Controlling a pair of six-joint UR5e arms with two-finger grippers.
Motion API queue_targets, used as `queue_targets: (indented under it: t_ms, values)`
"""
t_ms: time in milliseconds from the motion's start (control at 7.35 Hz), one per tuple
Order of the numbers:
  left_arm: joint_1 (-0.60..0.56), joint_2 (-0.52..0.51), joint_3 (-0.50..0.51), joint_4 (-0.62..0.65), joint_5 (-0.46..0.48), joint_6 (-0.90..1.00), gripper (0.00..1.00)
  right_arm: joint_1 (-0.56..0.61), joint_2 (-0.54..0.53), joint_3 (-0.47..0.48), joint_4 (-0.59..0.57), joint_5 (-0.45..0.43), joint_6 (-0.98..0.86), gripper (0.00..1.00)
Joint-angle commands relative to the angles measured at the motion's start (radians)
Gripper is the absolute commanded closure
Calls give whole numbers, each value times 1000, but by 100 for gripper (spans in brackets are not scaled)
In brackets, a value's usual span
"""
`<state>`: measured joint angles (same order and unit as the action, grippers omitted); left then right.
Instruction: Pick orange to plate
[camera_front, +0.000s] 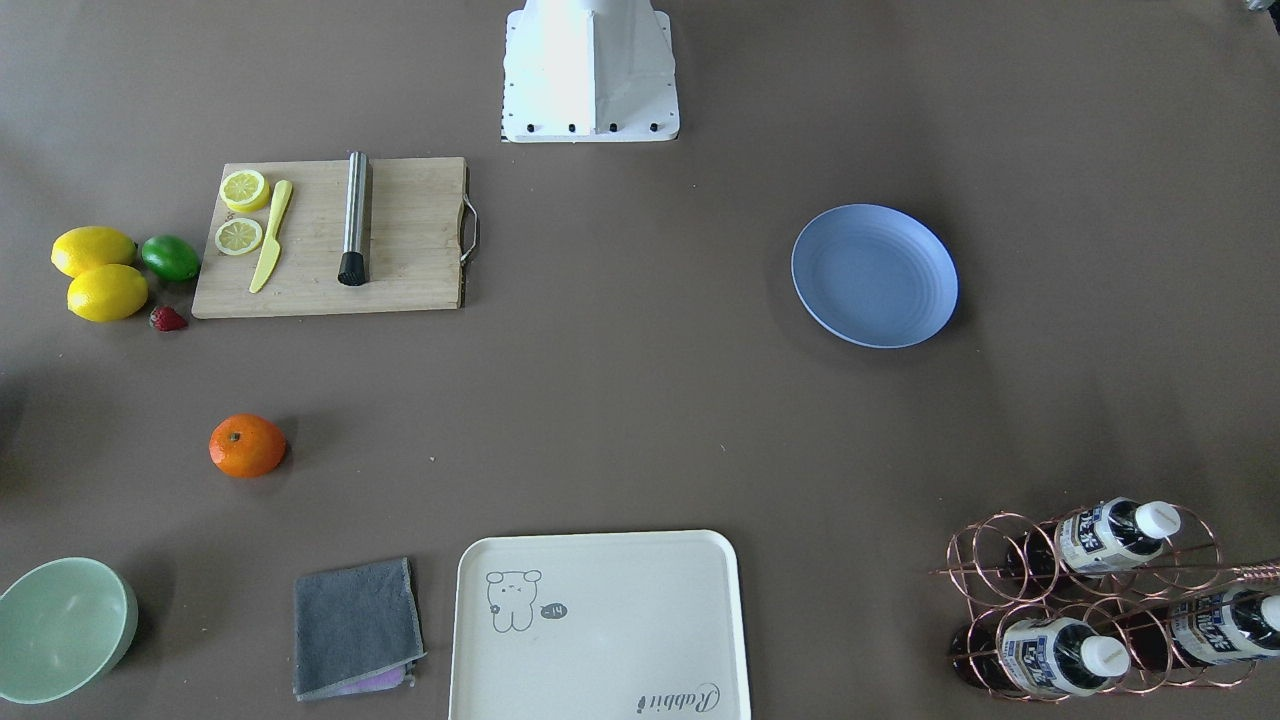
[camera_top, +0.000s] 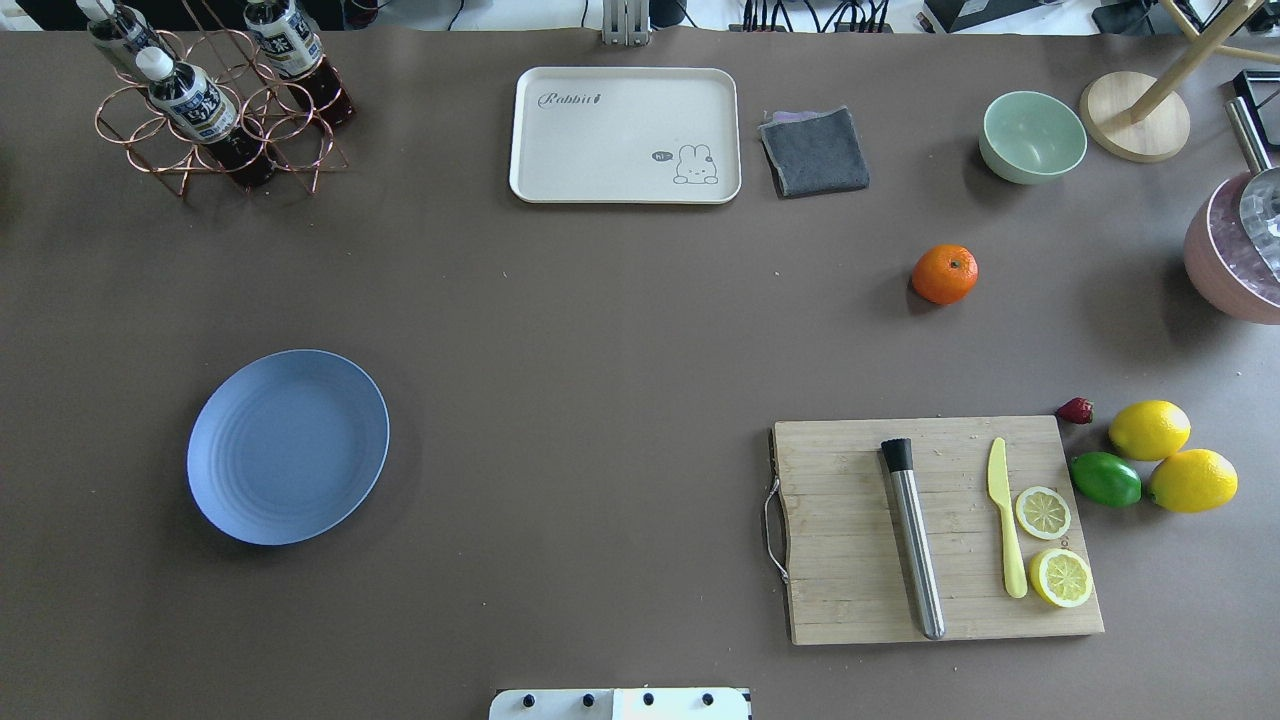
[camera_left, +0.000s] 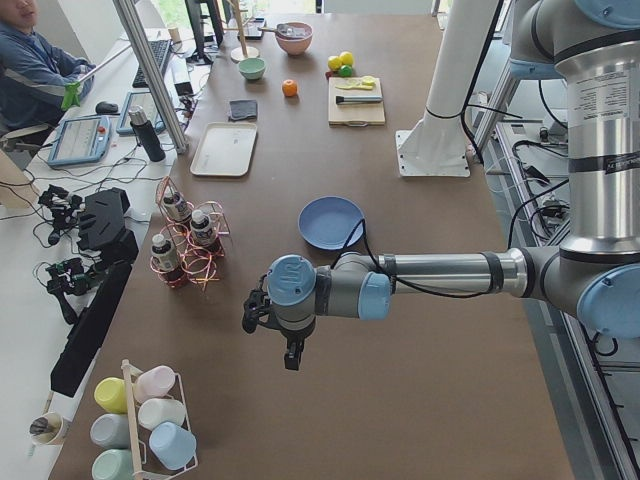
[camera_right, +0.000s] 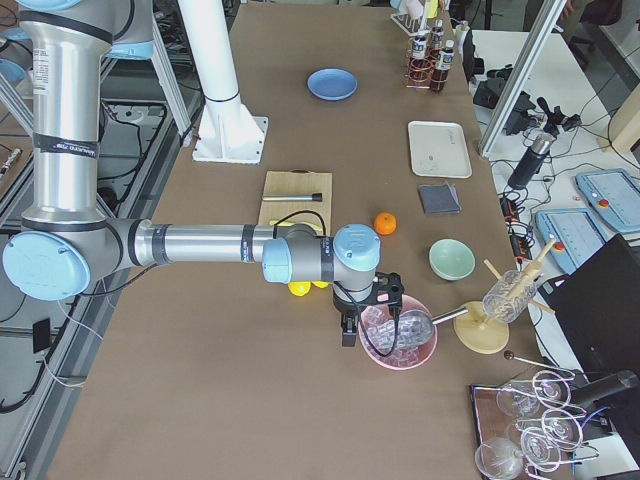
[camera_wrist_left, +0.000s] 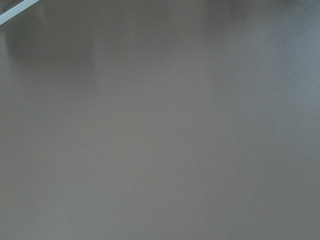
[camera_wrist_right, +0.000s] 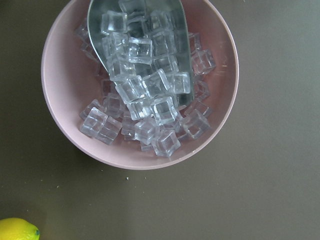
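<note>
The orange lies alone on the brown table, seen in the overhead view on the right half, between the green bowl and the cutting board. The blue plate rests bare on the left half, far from the fruit. My left gripper hangs over bare table beyond the plate; whether it is open or shut I cannot tell. My right gripper hovers by a pink bowl, past the orange; its state I cannot tell either. Neither wrist view shows fingers.
A wooden cutting board carries a metal muddler, a yellow knife and lemon halves. Two lemons, a lime and a strawberry lie beside it. A cream tray, grey cloth, green bowl, bottle rack and pink ice bowl ring the table.
</note>
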<state>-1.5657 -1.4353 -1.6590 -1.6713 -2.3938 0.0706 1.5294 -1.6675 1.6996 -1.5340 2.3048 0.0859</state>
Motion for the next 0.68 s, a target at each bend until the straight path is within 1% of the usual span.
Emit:
queue_targets:
  t_ms: [0,544]
  values:
    - [-7,3,-7,1,1,2,2,0,0,2,2,1,0,0]
    - [-11,-17,-18,-1,1,3,2,0,0,2,2,-1,0,0]
